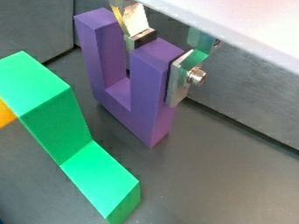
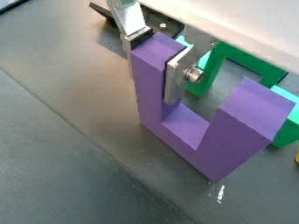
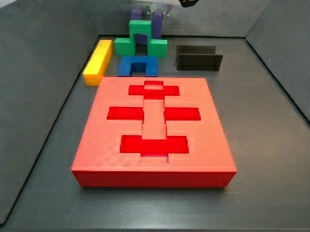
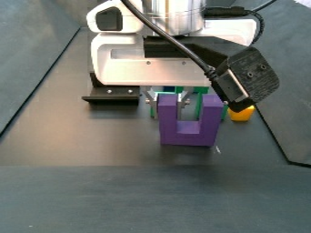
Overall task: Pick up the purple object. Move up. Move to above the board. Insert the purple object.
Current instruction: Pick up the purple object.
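The purple object (image 1: 135, 96) is a U-shaped block standing upright on the dark floor, arms up; it also shows in the other wrist view (image 2: 198, 131) and in both side views (image 3: 143, 27) (image 4: 183, 132). My gripper (image 1: 160, 63) (image 2: 152, 59) straddles one of its arms, with one silver finger (image 1: 176, 83) flat against the arm's side and the other's dark pad against the opposite side. The jaws are shut on that arm. The red board (image 3: 109, 136) with darker cross and bar slots lies apart from the block, nearer the camera in a side view.
A green block (image 1: 59, 122) (image 3: 143, 41) stands right beside the purple one, with a blue block (image 3: 137, 63) between it and the board. A yellow bar (image 3: 97, 59) lies beside them. The fixture (image 3: 198, 59) (image 4: 109, 96) stands close by, near the bin's walls.
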Controlling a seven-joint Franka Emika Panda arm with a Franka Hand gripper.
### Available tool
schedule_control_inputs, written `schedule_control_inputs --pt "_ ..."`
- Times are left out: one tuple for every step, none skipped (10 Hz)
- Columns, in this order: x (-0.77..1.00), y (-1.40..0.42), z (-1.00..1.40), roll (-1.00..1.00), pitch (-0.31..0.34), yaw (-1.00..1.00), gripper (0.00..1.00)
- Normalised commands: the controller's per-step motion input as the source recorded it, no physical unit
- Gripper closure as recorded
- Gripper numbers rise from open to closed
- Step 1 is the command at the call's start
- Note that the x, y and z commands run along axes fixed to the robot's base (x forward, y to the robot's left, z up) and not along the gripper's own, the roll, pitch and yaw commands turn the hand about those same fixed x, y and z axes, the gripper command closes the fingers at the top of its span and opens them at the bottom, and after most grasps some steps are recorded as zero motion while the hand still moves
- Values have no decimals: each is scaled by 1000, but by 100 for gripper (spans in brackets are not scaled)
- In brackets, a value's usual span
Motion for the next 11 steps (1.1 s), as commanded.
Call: schedule_control_inputs --pt "0 0 0 0 0 0 100" --pt "0 0 0 0 0 0 100" --pt "0 0 0 0 0 0 100" --pt "0 0 0 0 0 0 100" --pt "0 0 0 0 0 0 100" --pt "0 0 0 0 0 0 100" --pt "0 0 0 0 0 0 100" --pt "0 0 0 0 0 0 100" --pt "0 0 0 0 0 0 100" --pt "0 0 0 0 0 0 100" --pt "0 0 0 0 0 0 100"
